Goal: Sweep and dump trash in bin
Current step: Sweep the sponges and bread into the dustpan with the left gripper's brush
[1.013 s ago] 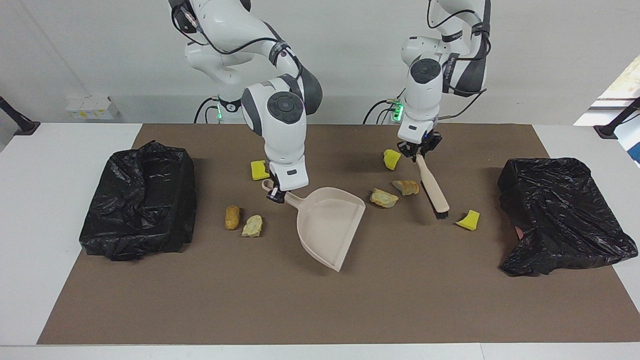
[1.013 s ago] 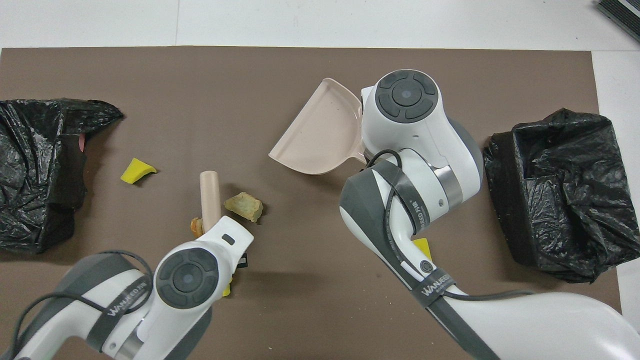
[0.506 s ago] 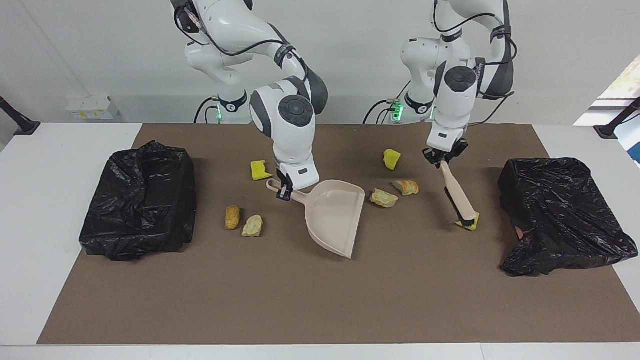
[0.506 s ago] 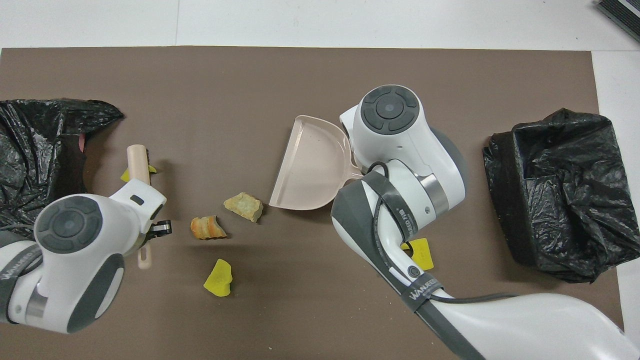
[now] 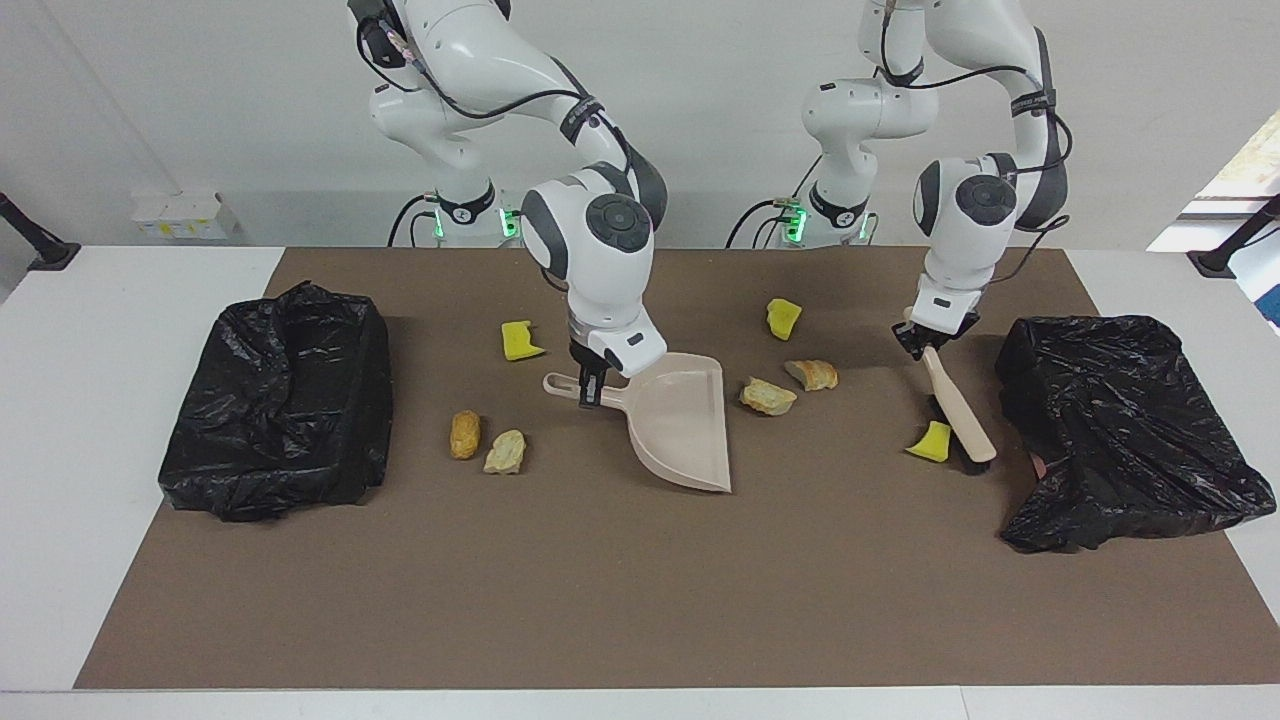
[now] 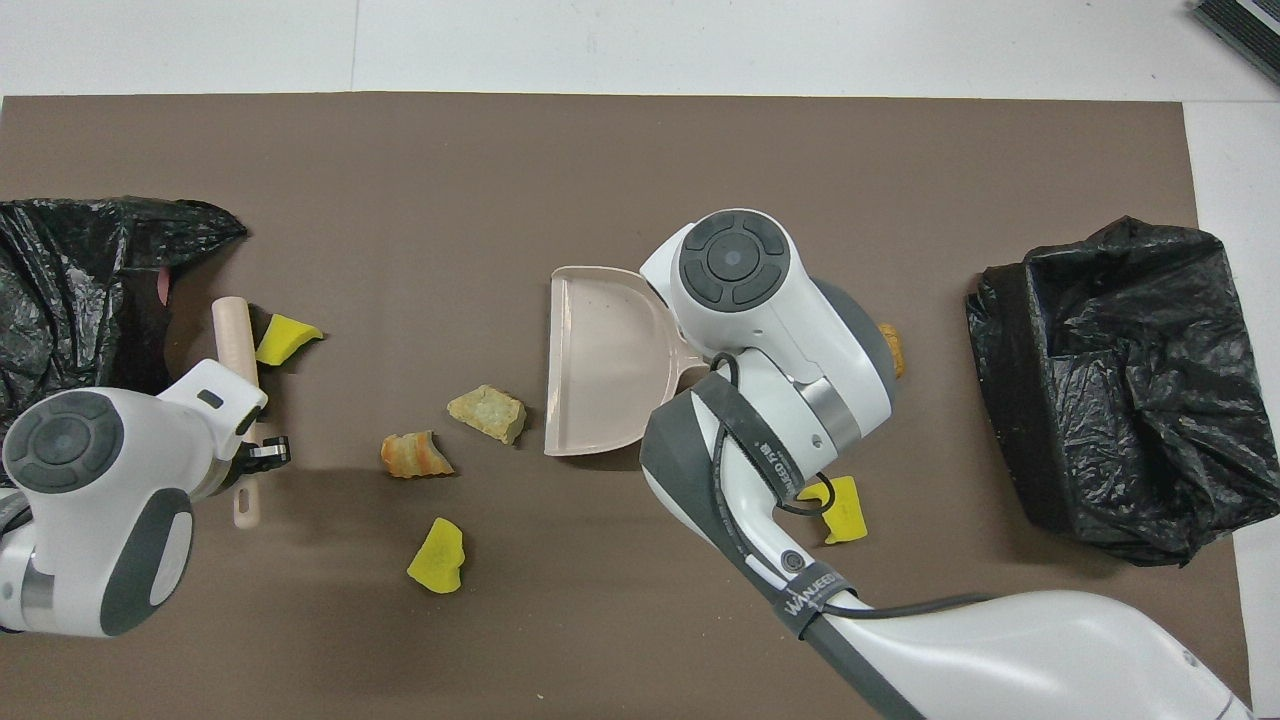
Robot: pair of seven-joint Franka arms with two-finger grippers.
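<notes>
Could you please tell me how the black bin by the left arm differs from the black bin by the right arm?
The bin at the left arm's end looks collapsed, its black liner sprawling outward; the bin at the right arm's end stands boxy, its liner opening upward. The brush and a yellow sponge chunk lie beside the former; nothing lies close beside the latter. Both sit on the brown mat.

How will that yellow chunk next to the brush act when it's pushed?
The yellow chunk looks like sponge, so it is probably light and will likely skid over the mat. Its wedge shape suggests tumbling, not rolling. The brush may squash it a little.
</notes>
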